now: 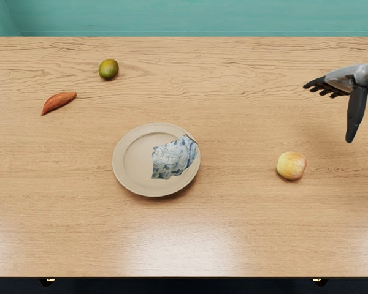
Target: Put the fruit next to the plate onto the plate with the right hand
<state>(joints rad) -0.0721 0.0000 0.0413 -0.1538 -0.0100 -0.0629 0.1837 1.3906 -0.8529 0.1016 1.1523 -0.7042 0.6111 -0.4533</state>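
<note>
Reaching for the apple [291, 165], at three o'clock of the plate [124, 160], comes first. My right hand [346, 82], open and empty, must descend toward seven o'clock.

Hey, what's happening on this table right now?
The robot's right hand hovers over the right side of the wooden table, fingers spread, holding nothing. The round yellow-red fruit lies on the table right of the round beige plate, not yet picked up. A green fruit and an orange tapered vegetable sit at the far left.
</note>
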